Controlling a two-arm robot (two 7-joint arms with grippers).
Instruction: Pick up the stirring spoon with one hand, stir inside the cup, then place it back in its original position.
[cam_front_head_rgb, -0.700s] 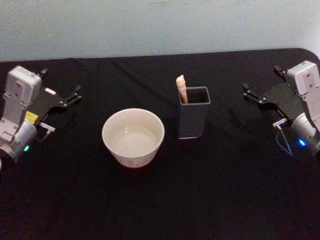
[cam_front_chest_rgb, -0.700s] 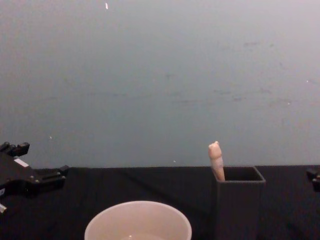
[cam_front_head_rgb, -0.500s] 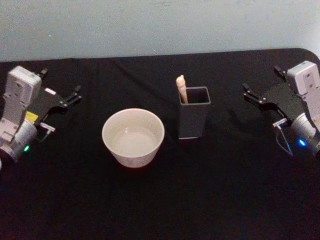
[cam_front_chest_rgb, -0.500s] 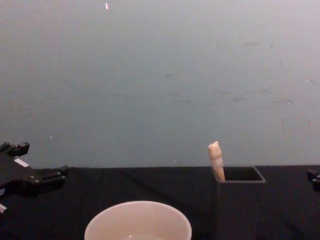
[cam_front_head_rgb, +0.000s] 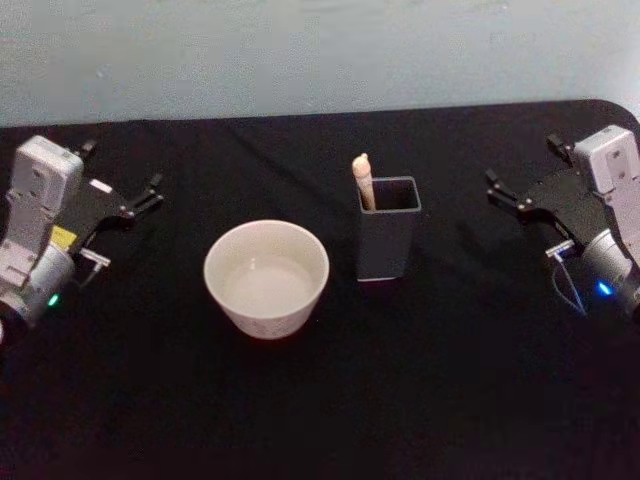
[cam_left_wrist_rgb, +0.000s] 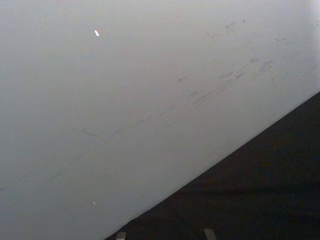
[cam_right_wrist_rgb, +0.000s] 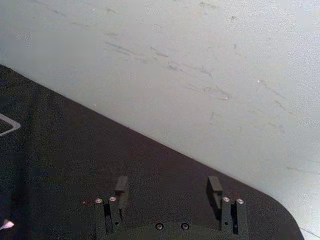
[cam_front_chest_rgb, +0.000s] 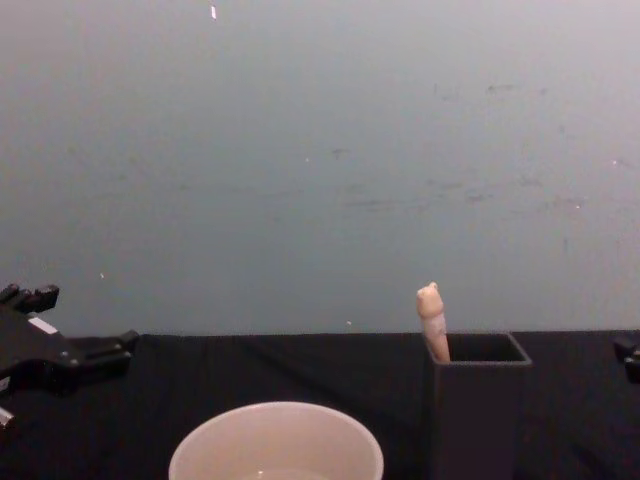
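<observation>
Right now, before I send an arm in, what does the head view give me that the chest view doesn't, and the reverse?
Head view: the cup's inside, the holder's open mouth, and the left tool and right tool whole, both open, far out on either side. Chest view: a side profile, showing how far the stirring spoon's handle stands above the holder's rim. Both: cup, holder, the handle at the holder's left side, the left tool.
</observation>
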